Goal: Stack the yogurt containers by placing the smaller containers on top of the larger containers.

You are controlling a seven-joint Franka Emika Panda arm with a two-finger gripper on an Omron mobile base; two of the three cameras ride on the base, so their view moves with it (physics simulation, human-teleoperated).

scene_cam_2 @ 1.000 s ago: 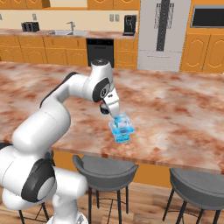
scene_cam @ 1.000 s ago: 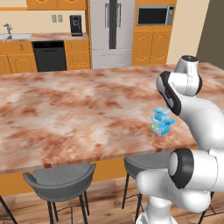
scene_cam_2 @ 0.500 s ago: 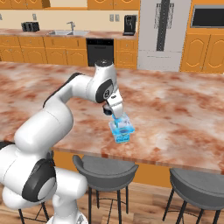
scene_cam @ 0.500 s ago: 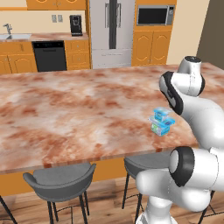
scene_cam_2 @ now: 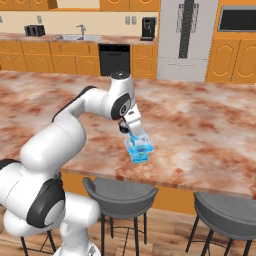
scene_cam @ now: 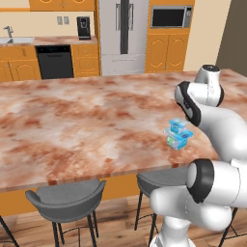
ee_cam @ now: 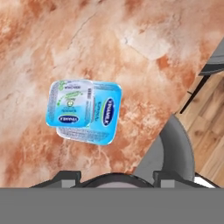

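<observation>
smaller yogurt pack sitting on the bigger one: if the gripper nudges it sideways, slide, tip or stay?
Probably slides: the smaller pack rests on the larger pack's flat, glossy-looking lid. Tipping seems unlikely, since it looks low and wide. It sits off-centre, overhanging one edge in the hand view, so a push that way could drop it onto the counter. Both likely light, so the base may shift too.

In the hand view, two stacked yogurt packs lie on the counter. The small pack (ee_cam: 71, 103) on top carries a dark blue brand badge at its 6 o'clock edge and fine print above; the lettering is too small to read. The large pack (ee_cam: 106, 114) beneath shows a similar blue badge at 3 o'clock, likewise illegible.
</observation>
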